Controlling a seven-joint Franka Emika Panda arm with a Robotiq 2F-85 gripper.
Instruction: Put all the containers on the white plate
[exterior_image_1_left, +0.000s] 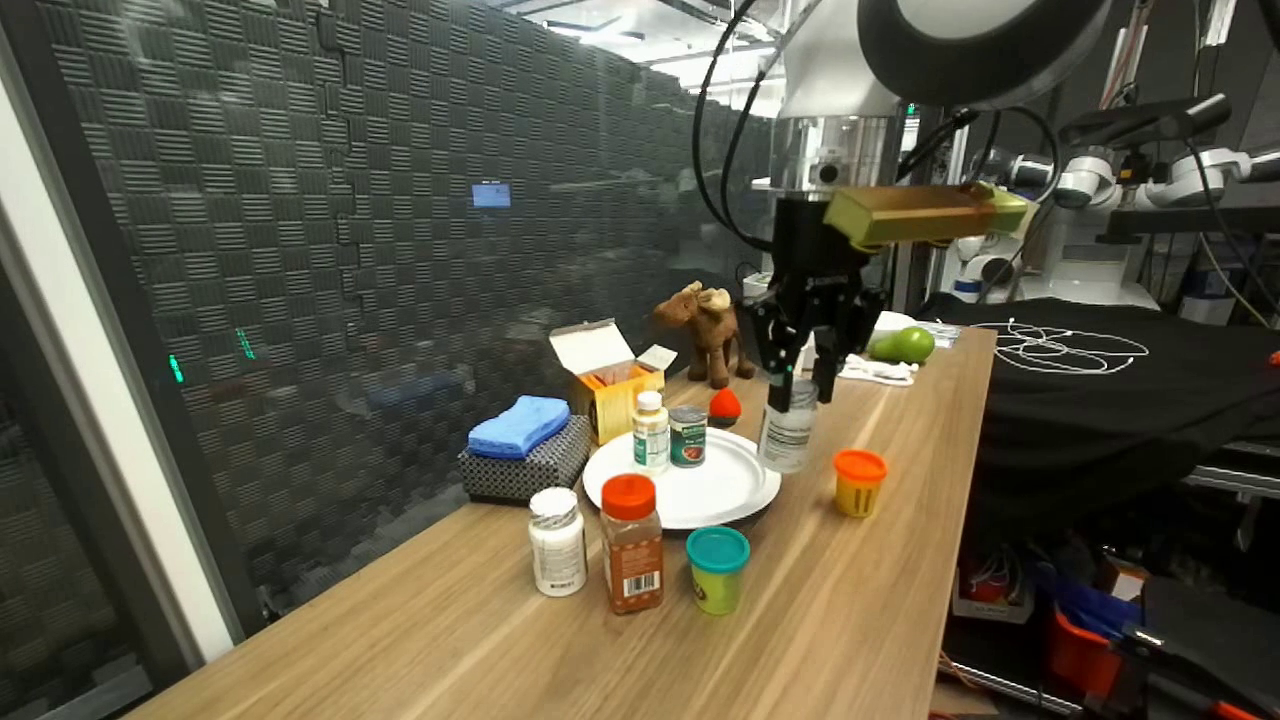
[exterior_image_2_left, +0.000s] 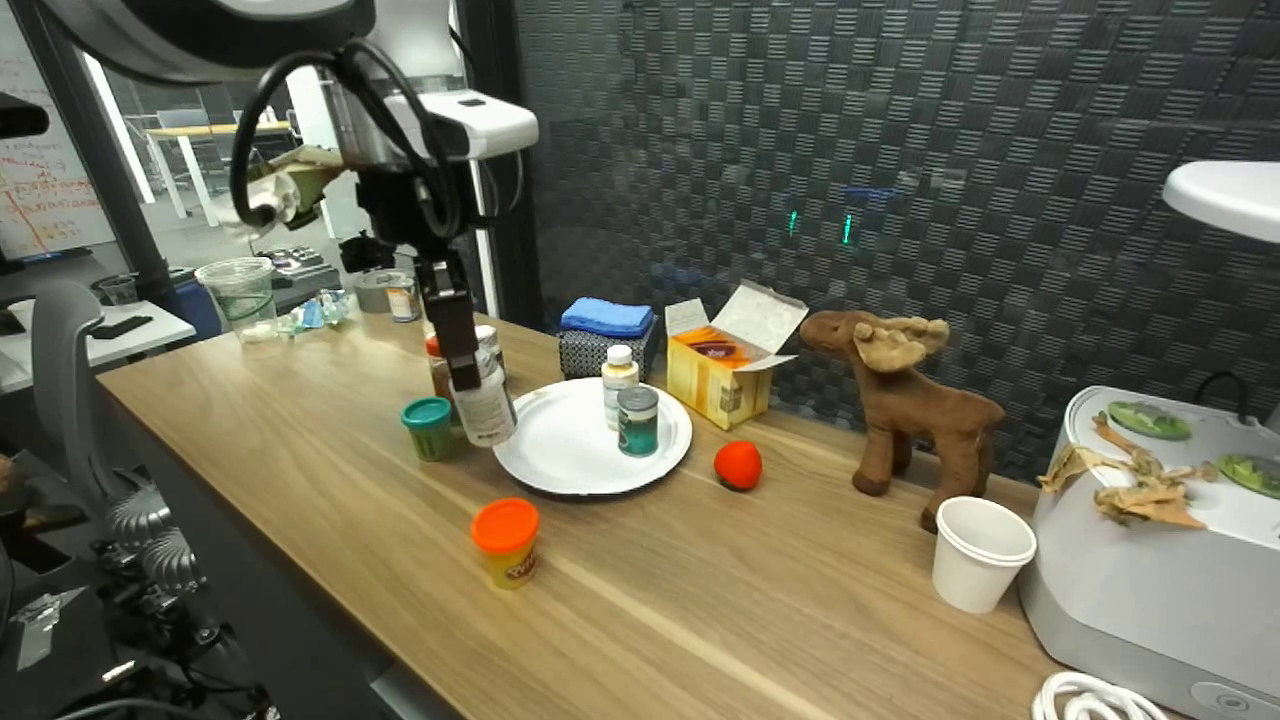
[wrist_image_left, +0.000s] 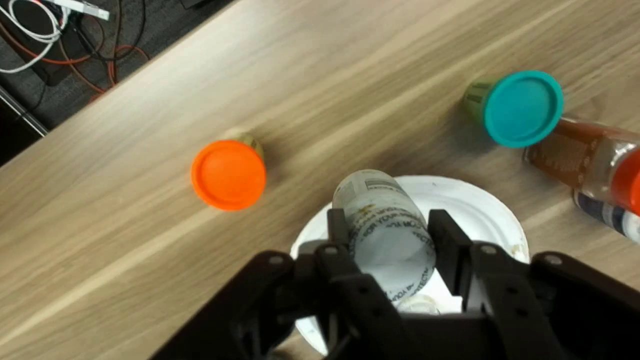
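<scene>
My gripper (wrist_image_left: 389, 227): pinching white bottle (exterior_image_1_left: 787, 440), tilted, by edge of white plate (exterior_image_1_left: 718, 492) | on plate: green-labelled can (exterior_image_1_left: 688, 440), white-capped bottle (exterior_image_1_left: 651, 442) | on table (exterior_image_1_left: 850, 610): orange-lidded tub (exterior_image_1_left: 858, 490), teal-lidded tub (exterior_image_1_left: 716, 580)

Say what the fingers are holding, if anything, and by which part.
A white bottle, held between the fingers by its top end.

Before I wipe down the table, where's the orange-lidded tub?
In an exterior view, the orange-lidded tub stands on the table, right of the white plate, between the plate and the table's edge.
</scene>
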